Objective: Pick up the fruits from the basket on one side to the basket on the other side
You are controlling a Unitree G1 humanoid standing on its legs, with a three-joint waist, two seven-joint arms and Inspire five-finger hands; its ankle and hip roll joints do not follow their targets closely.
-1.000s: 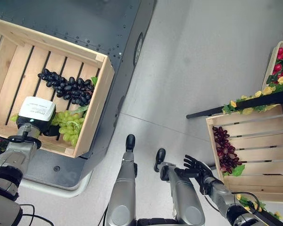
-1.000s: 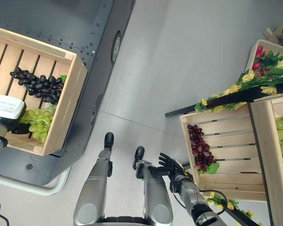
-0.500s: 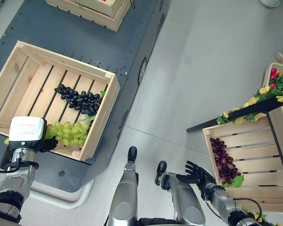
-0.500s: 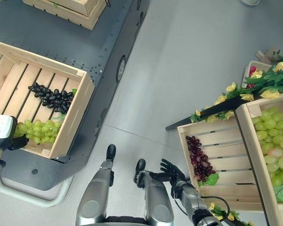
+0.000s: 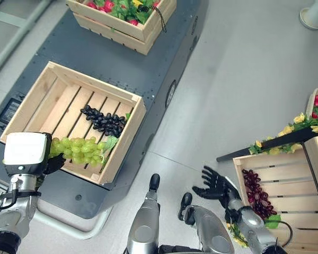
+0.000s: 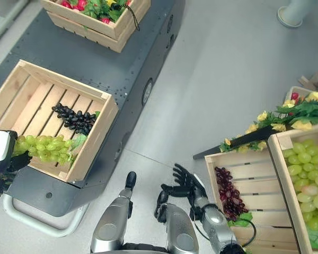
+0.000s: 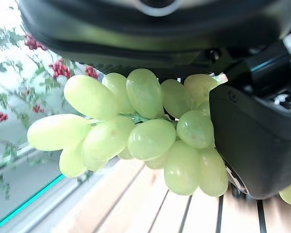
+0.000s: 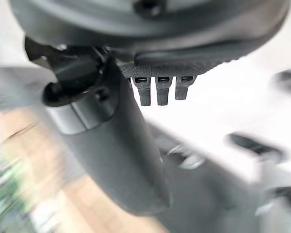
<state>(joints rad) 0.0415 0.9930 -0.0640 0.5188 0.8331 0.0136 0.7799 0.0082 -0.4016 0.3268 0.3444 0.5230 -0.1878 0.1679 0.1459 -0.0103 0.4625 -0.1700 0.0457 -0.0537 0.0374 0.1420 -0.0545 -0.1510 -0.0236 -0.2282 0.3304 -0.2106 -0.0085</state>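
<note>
While gripped in the dark left hand (image 7: 262,141), glossy green grape bunch (image 5: 79,151) at slatted pale wooden crate's (image 5: 128,143) near edge, matte black grape bunch (image 5: 103,120) beside, right hand (image 5: 216,185) fingers spread wide, empty.

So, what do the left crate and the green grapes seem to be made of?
Left crate: pale unfinished wood, with visible slats and grain. Green grapes, held in the left hand: smooth, glossy, slightly translucent; possibly plastic imitation, though I cannot tell.

Left hand (image 5: 54,163) fingers hidden behind green grapes (image 5: 79,151); grip unclear.
</note>
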